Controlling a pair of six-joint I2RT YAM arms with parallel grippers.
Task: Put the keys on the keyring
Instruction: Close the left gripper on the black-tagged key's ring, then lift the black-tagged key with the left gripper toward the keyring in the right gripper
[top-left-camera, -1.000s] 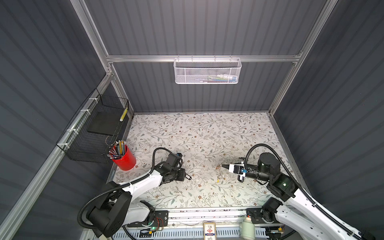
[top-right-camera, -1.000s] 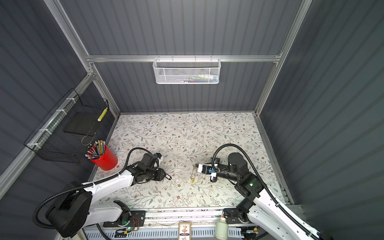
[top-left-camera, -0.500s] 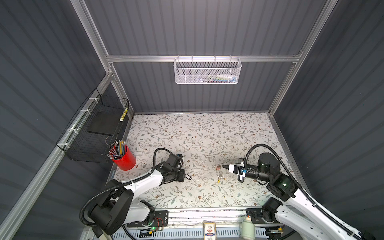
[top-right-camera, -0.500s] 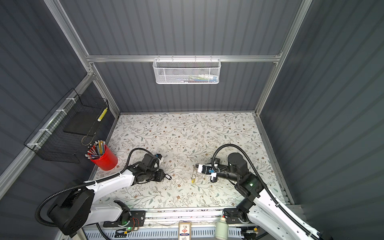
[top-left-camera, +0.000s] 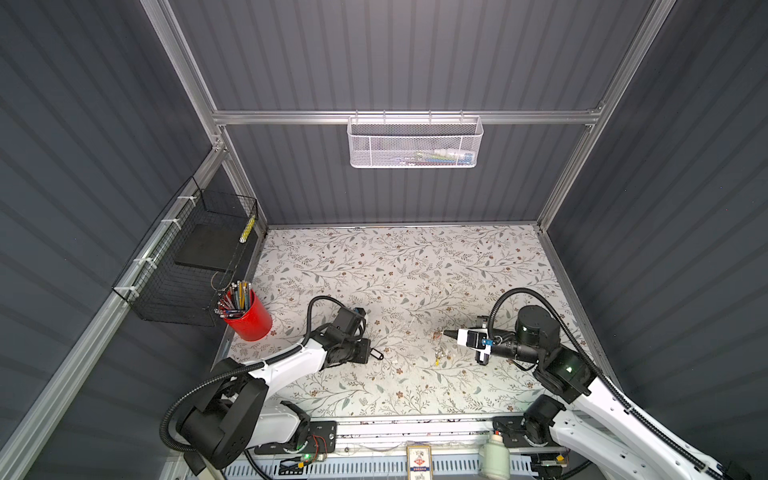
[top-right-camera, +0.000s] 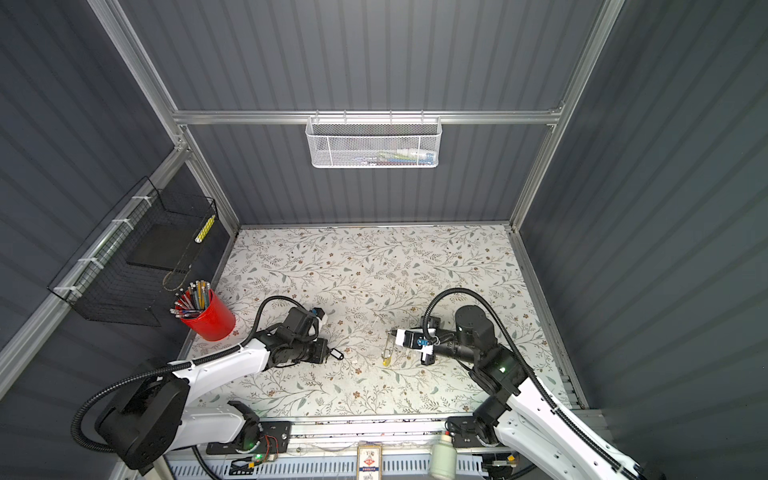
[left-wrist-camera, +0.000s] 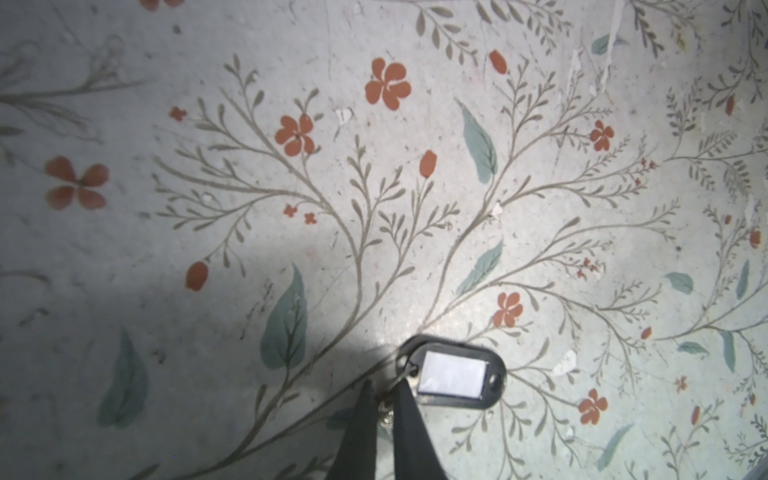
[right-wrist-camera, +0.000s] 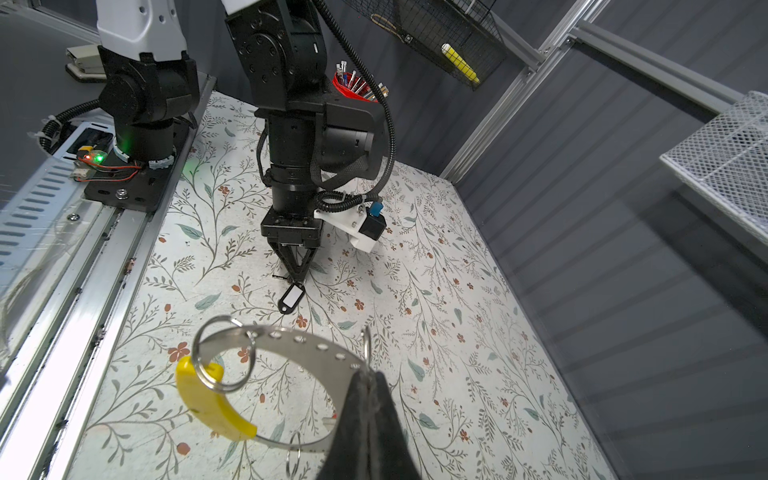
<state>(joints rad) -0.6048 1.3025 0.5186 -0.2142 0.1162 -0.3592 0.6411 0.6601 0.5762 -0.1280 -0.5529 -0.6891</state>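
My left jaws have just pinched nearly shut on the small key (left-wrist-camera: 385, 409) at the end of the black tag (left-wrist-camera: 453, 376), which lies on the tabletop (top-left-camera: 374, 266) well apart from the keyring (right-wrist-camera: 299, 338). My right jaws are closed tight on the keyring's metal band, holding it. I judge the pick made; carrying the key over to the keyring comes next.

The black-framed, white-insert key (left-wrist-camera: 453, 378) lies flat at left, its metal end pinched in my left gripper (left-wrist-camera: 384, 392). To its right, my right gripper (right-wrist-camera: 370, 376) grips the grey, yellow-segmented keyring (right-wrist-camera: 299, 338).
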